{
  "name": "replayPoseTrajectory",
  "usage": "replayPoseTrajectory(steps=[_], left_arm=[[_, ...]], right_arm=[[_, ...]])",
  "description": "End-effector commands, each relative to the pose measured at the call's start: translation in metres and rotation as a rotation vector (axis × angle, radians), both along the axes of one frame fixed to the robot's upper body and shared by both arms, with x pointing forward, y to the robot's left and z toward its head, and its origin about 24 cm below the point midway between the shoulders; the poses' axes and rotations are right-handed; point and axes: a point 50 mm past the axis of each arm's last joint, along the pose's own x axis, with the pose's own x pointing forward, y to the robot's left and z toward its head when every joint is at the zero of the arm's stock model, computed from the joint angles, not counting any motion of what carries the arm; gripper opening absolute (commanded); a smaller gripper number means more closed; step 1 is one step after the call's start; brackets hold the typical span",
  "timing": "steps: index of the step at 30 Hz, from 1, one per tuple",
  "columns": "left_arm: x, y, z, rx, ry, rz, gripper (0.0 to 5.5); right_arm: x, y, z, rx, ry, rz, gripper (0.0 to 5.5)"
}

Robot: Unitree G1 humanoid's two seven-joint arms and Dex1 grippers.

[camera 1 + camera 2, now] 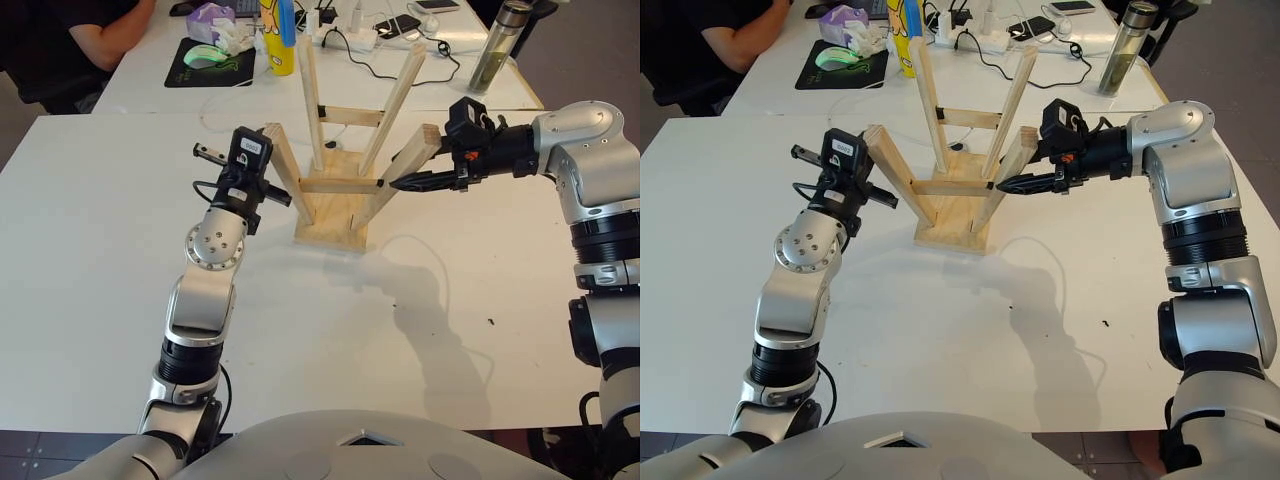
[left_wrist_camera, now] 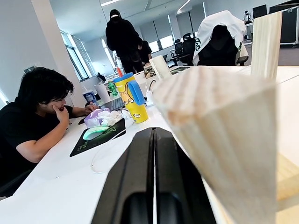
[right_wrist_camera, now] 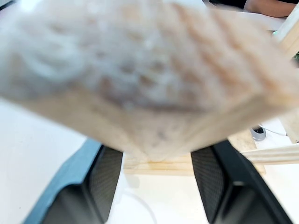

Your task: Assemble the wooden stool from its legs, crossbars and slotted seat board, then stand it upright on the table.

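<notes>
The near part of the white desk (image 1: 120,330) is bare apart from a small dark speck (image 1: 490,321) to the right. Farther in, at the middle, the wooden stool (image 1: 338,185) stands upside down. Its seat board (image 1: 330,228) lies flat on the desk, and four legs point up, joined by crossbars.

The left claw (image 1: 283,198) is just beside the near left leg (image 1: 285,160). Its fingers (image 2: 154,186) are pressed together on nothing. The right claw (image 1: 397,185) is at the near right leg (image 1: 412,158). Its fingers (image 3: 100,182) are partly open to either side of the wood, and I cannot tell whether they touch it.

A second white desk (image 1: 140,90) butts up behind. It carries a black mouse pad (image 1: 230,68) with a mouse (image 1: 205,57), tissues (image 1: 215,20), a yellow cup (image 1: 280,35), a power strip (image 1: 350,40) with cables and a tall bottle (image 1: 497,45). Beyond lies an open office with large windows and a chair (image 2: 219,37) draped in white cloth.
</notes>
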Motion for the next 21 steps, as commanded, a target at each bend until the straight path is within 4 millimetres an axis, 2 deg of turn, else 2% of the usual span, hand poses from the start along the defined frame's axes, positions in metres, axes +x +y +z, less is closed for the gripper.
replayPoseTrajectory(steps=[1, 6, 21], left_arm=[[-0.003, -0.011, -0.005, -0.021, 0.054, -0.079, 0.00], [0.001, -0.002, -0.008, -0.012, 0.069, -0.052, 0.00], [0.008, 0.005, -0.017, -0.020, 0.117, -0.054, 0.00]], right_arm=[[-0.008, 0.004, -0.056, -0.041, 0.177, -0.057, 2.07], [-0.008, 0.000, -0.056, 0.004, 0.151, -0.080, 2.07], [-0.012, -0.012, -0.059, 0.161, 0.086, -0.144, 2.07]])
